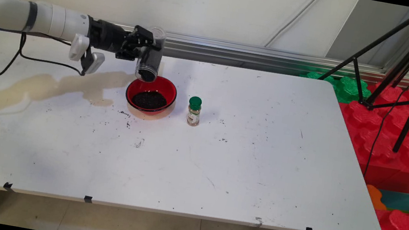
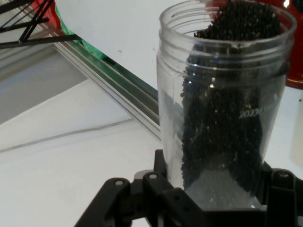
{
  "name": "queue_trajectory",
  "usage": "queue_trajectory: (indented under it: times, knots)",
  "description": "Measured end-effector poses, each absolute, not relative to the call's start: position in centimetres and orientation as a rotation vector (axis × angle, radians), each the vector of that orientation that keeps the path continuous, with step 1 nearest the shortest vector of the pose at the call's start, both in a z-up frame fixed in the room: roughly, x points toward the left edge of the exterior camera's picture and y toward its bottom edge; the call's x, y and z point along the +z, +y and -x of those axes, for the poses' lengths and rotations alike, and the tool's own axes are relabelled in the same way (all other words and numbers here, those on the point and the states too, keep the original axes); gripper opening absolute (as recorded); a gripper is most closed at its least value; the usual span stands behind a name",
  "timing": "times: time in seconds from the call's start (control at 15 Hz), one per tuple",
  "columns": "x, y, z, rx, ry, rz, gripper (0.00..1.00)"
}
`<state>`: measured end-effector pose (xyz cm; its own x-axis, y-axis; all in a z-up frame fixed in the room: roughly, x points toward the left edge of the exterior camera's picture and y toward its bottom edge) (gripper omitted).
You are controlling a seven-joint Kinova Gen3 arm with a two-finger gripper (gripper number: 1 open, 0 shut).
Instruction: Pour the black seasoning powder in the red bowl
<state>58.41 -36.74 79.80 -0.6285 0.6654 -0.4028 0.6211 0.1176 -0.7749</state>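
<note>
Above the red bowl [image 1: 150, 96], the jaws clamp a clear jar [image 1: 149, 58] tipped mouth-down, its dark grains [image 2: 222, 137] partly hiding the bowl's far rim.

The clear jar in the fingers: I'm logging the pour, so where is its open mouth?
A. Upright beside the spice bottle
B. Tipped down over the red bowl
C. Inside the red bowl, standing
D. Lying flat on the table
B: the jar is tipped mouth-down above the red bowl, which holds dark grains.

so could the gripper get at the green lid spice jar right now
Probably not: the gripper is shut on the clear jar, tipped over the red bowl. The spice jar itself stands unobstructed beside it.
</note>
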Motion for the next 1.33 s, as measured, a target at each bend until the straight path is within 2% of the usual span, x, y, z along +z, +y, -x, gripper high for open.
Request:
queue_trajectory:
  times: [1.33]
  knots:
    - [80.2, -36.4, -59.5, 1.382, -2.431, 0.763, 0.0]
